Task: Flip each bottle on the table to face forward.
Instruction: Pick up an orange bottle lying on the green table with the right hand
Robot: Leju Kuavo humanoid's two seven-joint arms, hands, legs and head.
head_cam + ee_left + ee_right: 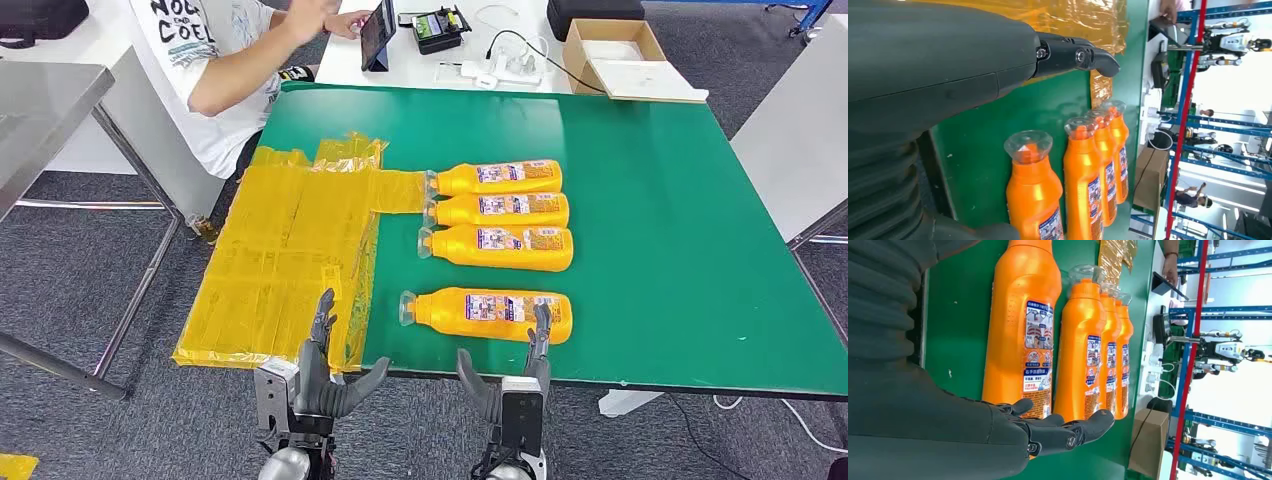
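Four bottles lying flat, both hands parked at the near edge, nothing grabbed yet

All four orange bottles lie on their sides on the green counter [660,210], labels up, caps toward the yellow film [290,260]; three are packed together mid-counter, and the nearest bottle [490,313] sits alone by the near edge. Looks like it's between flips or about done. The right hand [520,375] hovers right at that bottle's base, fingers spread, holding nothing. The left hand [320,375] hangs over the film's near edge, also spread and empty. If another flip is needed, I'd guess the right hand takes the near bottle.

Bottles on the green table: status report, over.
Left hand open, right hand open, both at near edge. Four orange bottles lying flat, labels up. Yellow film left; nothing in the way.
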